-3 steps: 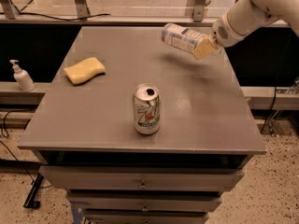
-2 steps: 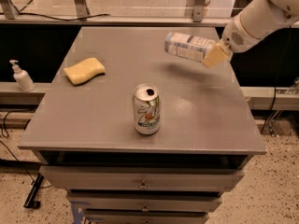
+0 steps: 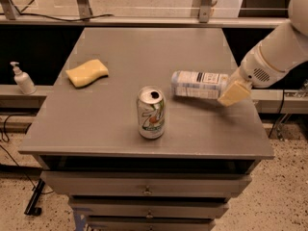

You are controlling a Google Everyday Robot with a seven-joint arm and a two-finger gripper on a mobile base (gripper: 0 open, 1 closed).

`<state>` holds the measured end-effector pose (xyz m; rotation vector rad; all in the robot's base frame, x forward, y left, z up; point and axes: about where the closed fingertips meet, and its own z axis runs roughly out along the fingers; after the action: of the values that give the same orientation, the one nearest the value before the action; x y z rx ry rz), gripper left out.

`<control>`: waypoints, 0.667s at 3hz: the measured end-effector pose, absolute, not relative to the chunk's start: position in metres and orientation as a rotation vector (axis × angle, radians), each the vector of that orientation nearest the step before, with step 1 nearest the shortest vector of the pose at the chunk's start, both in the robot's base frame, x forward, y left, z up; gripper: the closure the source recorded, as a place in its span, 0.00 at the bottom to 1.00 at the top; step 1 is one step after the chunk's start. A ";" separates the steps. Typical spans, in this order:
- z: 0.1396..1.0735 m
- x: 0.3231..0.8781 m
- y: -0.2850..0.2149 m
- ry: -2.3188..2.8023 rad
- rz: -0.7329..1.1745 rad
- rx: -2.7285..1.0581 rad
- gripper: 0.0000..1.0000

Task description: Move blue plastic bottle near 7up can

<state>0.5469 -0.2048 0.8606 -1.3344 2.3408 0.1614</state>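
A wavy yellow foam sponge (image 3: 87, 72) lies back-left on the grey metal surface (image 3: 120, 47). A small white pump bottle (image 3: 22, 79) stands on the ledge left of it. The hand (image 3: 231, 91) hovers above the surface's right side.

Table (image 3: 144, 47): can (image 3: 151, 112), sponge (image 3: 87, 72); end effector (image 3: 229, 89) above

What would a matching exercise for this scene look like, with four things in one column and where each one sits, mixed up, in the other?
Things:
1. 7up can
2. blue plastic bottle
3. yellow sponge
4. white pump dispenser

Places:
A. off the table, to its left
B. held sideways in the gripper, at the table's right side
C. upright near the table's front edge
D. lying on the table's left part, behind the can

Pairs: 1-C, 2-B, 3-D, 4-A
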 end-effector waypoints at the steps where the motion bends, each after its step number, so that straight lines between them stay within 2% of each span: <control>1: 0.842 0.506 -0.201 2.335 0.181 -1.422 1.00; 2: 0.835 0.478 -0.195 2.309 0.207 -1.504 1.00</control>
<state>0.4782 -0.1952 0.8348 -1.5041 2.3089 0.2070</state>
